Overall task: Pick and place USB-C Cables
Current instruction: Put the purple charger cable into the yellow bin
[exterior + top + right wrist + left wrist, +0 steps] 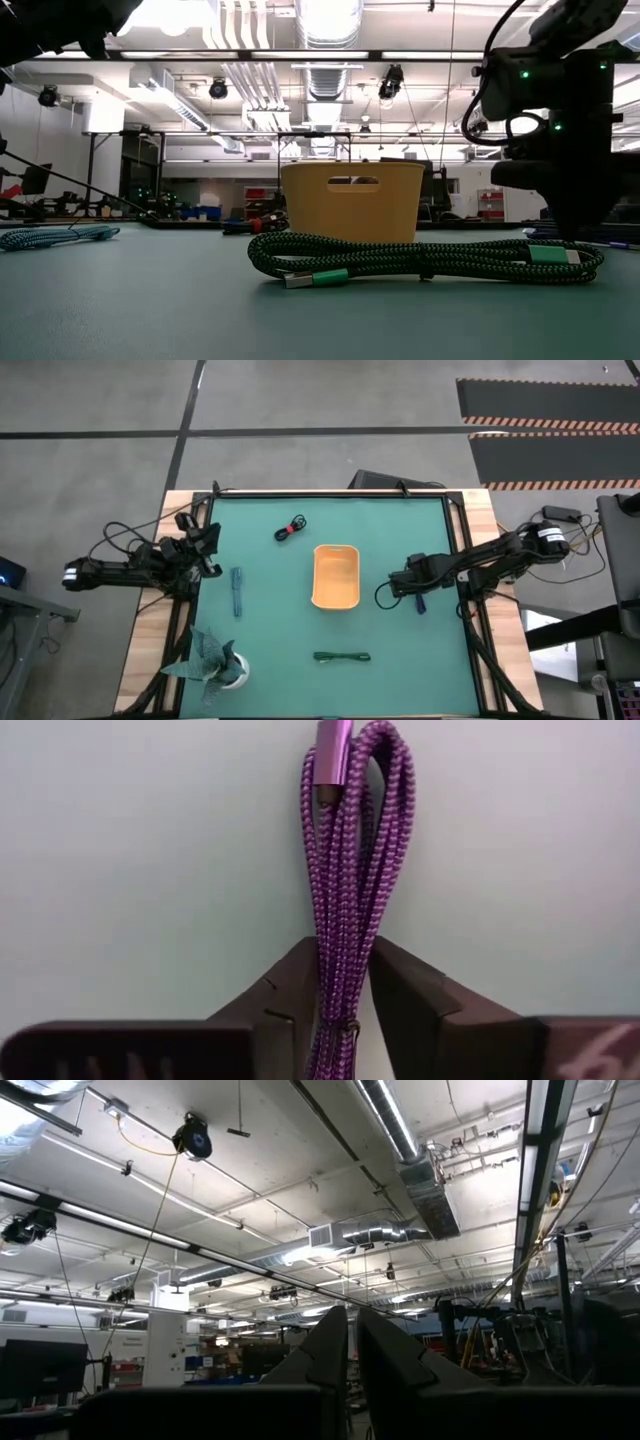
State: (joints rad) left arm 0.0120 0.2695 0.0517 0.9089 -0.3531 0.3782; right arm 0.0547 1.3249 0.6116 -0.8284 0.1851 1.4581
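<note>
Jaws of right gripper [343,995] pinch purple cable [352,870] (lower end hidden, seemingly).

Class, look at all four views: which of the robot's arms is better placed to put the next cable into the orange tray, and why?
The right. Its gripper is closed around the purple cable, just beside the orange tray. The left gripper sits at the table's left edge, its camera facing the ceiling, holding nothing.
</note>
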